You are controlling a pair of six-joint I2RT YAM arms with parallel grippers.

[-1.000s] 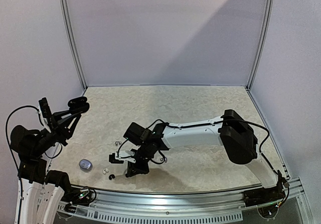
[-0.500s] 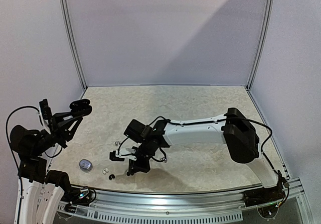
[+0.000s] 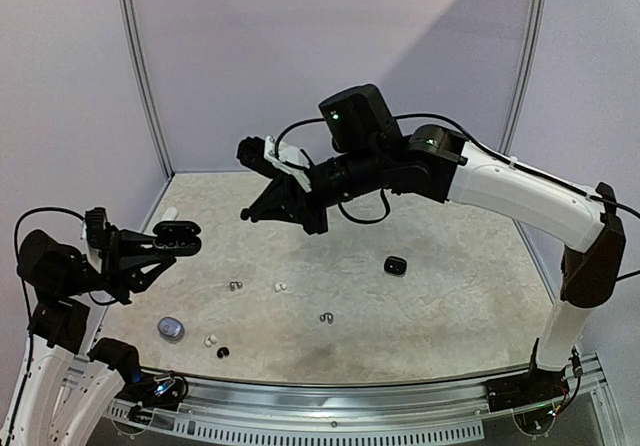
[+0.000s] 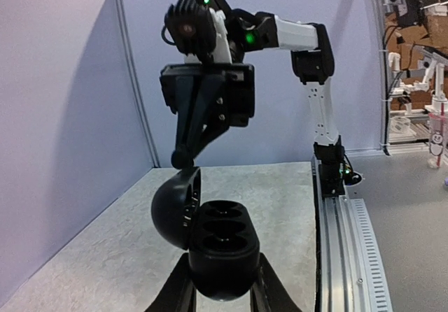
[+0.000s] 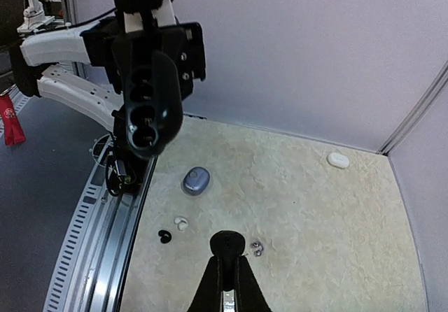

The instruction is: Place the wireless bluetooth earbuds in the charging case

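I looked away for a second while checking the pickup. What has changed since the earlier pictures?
The right gripper has risen from the table, shut on a small black earbud, up toward the open black case that the left gripper holds. The grey case and the two buds beside it have not moved.

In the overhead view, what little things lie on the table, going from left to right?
Blue-grey case → near white bud → black bud → silvery bud → farther white bud → hooked silvery bud → small black case.
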